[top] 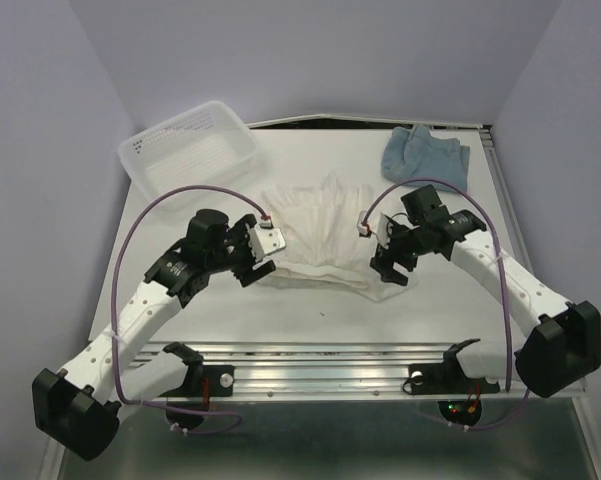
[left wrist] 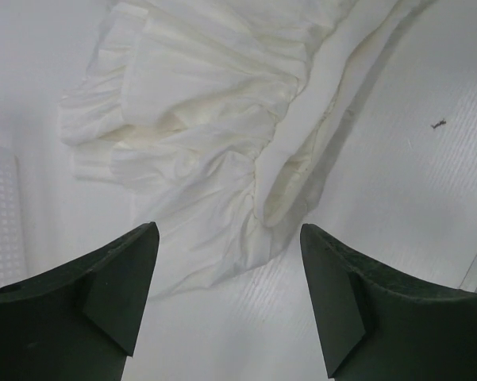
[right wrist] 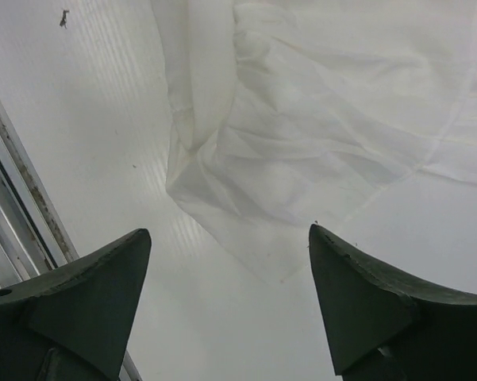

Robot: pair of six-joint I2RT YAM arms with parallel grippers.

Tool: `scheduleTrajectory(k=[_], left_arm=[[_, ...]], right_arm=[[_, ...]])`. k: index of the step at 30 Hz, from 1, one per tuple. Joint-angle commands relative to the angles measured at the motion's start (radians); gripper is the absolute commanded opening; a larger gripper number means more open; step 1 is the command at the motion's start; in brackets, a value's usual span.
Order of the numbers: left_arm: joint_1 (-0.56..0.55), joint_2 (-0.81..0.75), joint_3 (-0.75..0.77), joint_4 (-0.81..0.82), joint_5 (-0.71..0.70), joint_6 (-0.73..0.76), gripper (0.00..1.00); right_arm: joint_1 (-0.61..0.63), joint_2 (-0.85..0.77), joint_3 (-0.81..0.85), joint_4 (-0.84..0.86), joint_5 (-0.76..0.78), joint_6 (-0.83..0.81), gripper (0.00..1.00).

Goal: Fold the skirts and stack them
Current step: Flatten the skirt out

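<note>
Near edge of the surface (top: pixel 460 300): both arms reach inward over the middle.

Left tool (top: pixel 252 264) is spread wide, with nothing between its fingers. In its own wrist view the left tool (left wrist: pixel 228 230) sits over the near-left end of the white skirt (left wrist: pixel 206 119), and the ruffled hem lies ahead of the gap. We cannot tell whether the tips touch the cloth.

Right tool (top: pixel 390 268) is also spread wide and grips nothing. Through its wrist camera the right tool (right wrist: pixel 228 232) frames the near-right corner of the white skirt (right wrist: pixel 317 119), where a thin layer lies flat with a folded band running beside it. Whether it touches is not clear to us.

Middle of the surface: the white skirt (top: pixel 320 235) lies fanned out and flat between the two tools, its tiers creased and its near edge curved.

Far-left corner: white mesh basket (top: pixel 242 128), set at an angle, and we see only its perforated floor inside. A strip of it shows at the left edge of the left wrist view.

Far-right corner: blue-grey skirt (top: pixel 425 152), bunched in a loose heap, close to the white skirt's far-right corner and just beyond the right tool.
</note>
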Motion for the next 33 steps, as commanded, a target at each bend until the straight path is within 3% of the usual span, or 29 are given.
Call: scheduleTrajectory(k=[1, 5, 9, 11, 14, 21, 29, 32, 33], left_arm=[[-0.005, -0.038, -0.112, -0.07, 0.04, 0.237, 0.84], [-0.005, -0.067, -0.237, -0.01, 0.051, 0.501, 0.8], [-0.005, -0.057, -0.308, 0.11, 0.054, 0.555, 0.75], [-0.005, -0.028, -0.323, 0.168, 0.058, 0.547, 0.7], [-0.005, -0.008, -0.334, 0.231, 0.071, 0.52, 0.69], [-0.006, 0.089, -0.329, 0.312, 0.095, 0.543, 0.69], [-0.006, 0.235, -0.288, 0.408, 0.089, 0.529, 0.63], [-0.006, 0.246, -0.289, 0.411, 0.091, 0.546, 0.48], [-0.006, 0.246, -0.289, 0.411, 0.089, 0.544, 0.37]], right_arm=[[0.021, -0.06, -0.073, 0.025, 0.057, -0.079, 0.86], [0.054, -0.146, -0.281, 0.249, 0.062, -0.137, 0.85], [0.127, -0.186, -0.424, 0.476, 0.074, -0.142, 0.74], [0.169, -0.212, -0.475, 0.603, 0.079, -0.12, 0.66], [0.212, -0.194, -0.489, 0.691, 0.1, -0.105, 0.66], [0.226, -0.096, -0.53, 0.816, 0.125, -0.133, 0.65], [0.226, -0.022, -0.547, 0.913, 0.143, -0.159, 0.5], [0.226, -0.018, -0.549, 0.919, 0.142, -0.145, 0.36], [0.226, -0.019, -0.544, 0.919, 0.145, -0.139, 0.25]])
